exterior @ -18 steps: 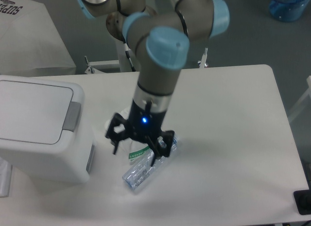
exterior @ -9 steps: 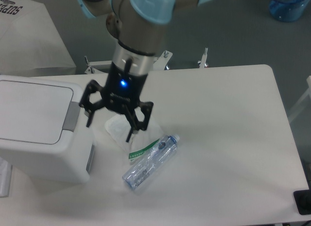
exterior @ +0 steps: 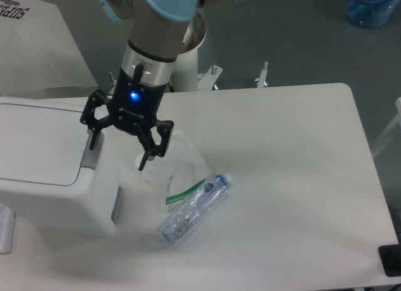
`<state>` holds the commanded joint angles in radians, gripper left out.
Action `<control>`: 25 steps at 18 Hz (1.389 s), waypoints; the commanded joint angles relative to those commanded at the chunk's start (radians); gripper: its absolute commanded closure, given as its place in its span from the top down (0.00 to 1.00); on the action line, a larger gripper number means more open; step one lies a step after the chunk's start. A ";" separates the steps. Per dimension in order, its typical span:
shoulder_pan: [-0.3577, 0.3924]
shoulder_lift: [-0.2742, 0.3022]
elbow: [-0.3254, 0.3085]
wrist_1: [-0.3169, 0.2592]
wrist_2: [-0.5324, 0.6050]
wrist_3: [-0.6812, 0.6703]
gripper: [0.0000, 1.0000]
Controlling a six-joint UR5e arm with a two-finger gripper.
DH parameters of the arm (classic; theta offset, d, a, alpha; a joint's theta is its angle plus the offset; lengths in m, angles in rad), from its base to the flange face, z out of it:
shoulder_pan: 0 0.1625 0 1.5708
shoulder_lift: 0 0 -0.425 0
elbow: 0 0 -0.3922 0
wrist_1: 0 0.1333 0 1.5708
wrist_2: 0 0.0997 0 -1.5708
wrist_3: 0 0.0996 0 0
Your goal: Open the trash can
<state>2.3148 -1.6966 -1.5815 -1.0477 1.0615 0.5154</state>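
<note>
Gripper (exterior: 121, 147) jaws spread, empty, above bin (exterior: 44, 172) edge; best to press one fingertip squarely on grey tab (exterior: 91, 156).

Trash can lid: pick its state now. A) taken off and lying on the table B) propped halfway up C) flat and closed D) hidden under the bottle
C: the lid lies flat in the top of the trash can, with the open gripper beside its grey tab and the bottle out on the table.
</note>
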 joint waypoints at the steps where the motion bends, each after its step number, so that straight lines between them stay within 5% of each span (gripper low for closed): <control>1: 0.000 -0.003 0.000 0.002 0.000 0.000 1.00; 21: 0.000 -0.014 -0.012 0.040 -0.002 -0.011 1.00; 25: 0.073 -0.017 0.012 0.041 -0.005 0.002 1.00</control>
<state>2.3881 -1.7134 -1.5693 -1.0063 1.0569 0.5169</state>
